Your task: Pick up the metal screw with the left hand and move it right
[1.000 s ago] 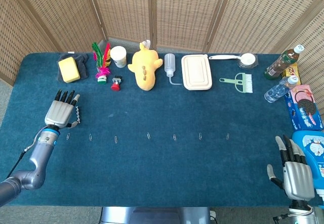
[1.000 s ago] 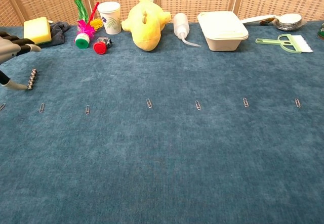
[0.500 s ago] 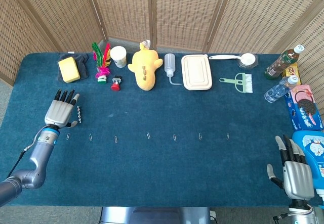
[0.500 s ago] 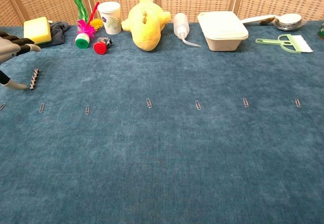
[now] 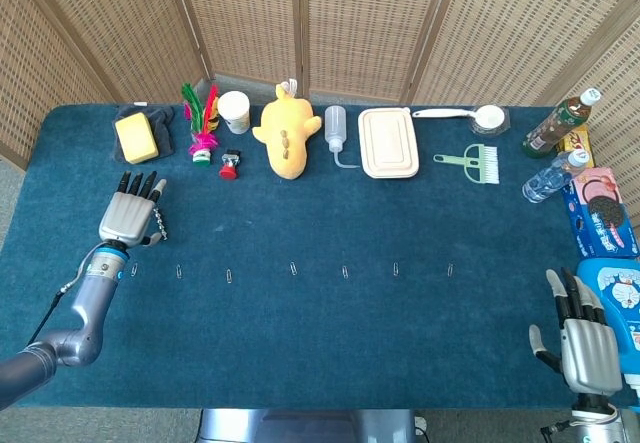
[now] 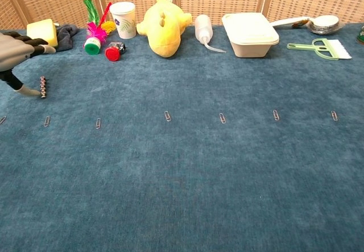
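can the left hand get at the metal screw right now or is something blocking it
Probably yes. The left hand sits right beside the metal screw, a fingertip about touching it, with only bare blue cloth around.

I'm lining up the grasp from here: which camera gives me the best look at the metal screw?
The chest view: the metal screw lies clear on the blue cloth, its ridged shaft visible, the left hand just beside it with one fingertip at its lower end. In the head view the screw is a tiny sliver hugging the hand's right edge.
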You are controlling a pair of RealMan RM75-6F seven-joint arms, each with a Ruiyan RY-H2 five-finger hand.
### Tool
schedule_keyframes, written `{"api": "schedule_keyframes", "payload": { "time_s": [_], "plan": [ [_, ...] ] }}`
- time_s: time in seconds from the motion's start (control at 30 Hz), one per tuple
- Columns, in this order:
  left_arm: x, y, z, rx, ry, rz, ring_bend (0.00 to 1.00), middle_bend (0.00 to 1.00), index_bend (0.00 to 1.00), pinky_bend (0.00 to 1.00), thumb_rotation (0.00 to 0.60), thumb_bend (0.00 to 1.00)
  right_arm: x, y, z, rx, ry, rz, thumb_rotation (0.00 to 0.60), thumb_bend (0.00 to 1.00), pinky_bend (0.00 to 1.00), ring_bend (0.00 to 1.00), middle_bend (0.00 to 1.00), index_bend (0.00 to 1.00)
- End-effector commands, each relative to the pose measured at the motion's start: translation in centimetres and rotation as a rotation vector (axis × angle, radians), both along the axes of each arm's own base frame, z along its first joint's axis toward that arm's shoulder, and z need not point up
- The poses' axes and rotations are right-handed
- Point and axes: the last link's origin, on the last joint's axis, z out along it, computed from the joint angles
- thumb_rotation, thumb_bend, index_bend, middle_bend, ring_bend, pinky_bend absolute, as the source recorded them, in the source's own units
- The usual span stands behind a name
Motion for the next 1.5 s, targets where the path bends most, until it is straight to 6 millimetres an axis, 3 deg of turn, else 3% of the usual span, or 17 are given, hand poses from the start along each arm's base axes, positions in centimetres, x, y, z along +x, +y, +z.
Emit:
{"api": "schedule_keyframes", "payload": {
  "time_s": [0.03,0.6,0.87,0.93,1.03,1.17,1.3,1.5],
  "plan": [
    [0.6,0.2,-0.4,0.003,-0.016,-0.002,0.0,0.0,0.0,0.0,0.452,0.33,-0.1,0.0,0.0,0.001,-0.002,-0.002,0.6,0.44,0.12,0.02,0.05,0.02],
    [3.9,1.8,-2.1,0.022,-0.075,-0.026,0.0,0.0,0.0,0.0,0.455,0.33,-0.4,0.5,0.0,-0.004,-0.005,-0.019,0.6,0.44,0.12,0.02,0.05,0.02],
    [4.6,1.7,-1.1,0.013,-0.154,-0.032,0.0,0.0,0.0,0.0,0.476,0.33,-0.4,0.7,0.1,-0.013,-0.007,-0.022,0.6,0.44,0.12,0.02,0.05,0.02],
    [4.7,1.4,-0.6,0.002,-0.189,-0.035,0.0,0.02,0.07,0.0,0.489,0.33,-0.4,0.7,0.1,-0.012,-0.008,-0.021,0.6,0.44,0.12,0.02,0.05,0.02],
    [4.7,0.5,0.5,-0.026,-0.273,-0.036,0.02,0.13,0.18,0.0,0.525,0.33,-0.3,0.6,0.0,-0.006,-0.012,-0.013,0.6,0.44,0.12,0.02,0.05,0.02],
    [4.0,-0.5,2.1,-0.066,-0.28,-0.038,0.23,0.32,0.37,0.0,0.597,0.33,-0.2,0.5,-0.3,0.004,-0.013,-0.009,0.6,0.44,0.12,0.02,0.05,0.02],
    [3.2,-0.8,2.9,-0.063,-0.236,-0.049,0.33,0.42,0.44,0.02,0.6,0.34,-0.1,0.3,-0.5,0.009,-0.017,-0.003,0.6,0.44,0.12,0.03,0.05,0.02],
    [2.5,-0.7,2.7,-0.09,-0.178,-0.05,0.37,0.46,0.49,0.29,0.6,0.34,0.0,0.2,-0.7,0.013,-0.019,-0.001,0.6,0.44,0.13,0.04,0.05,0.01]
  ]
}}
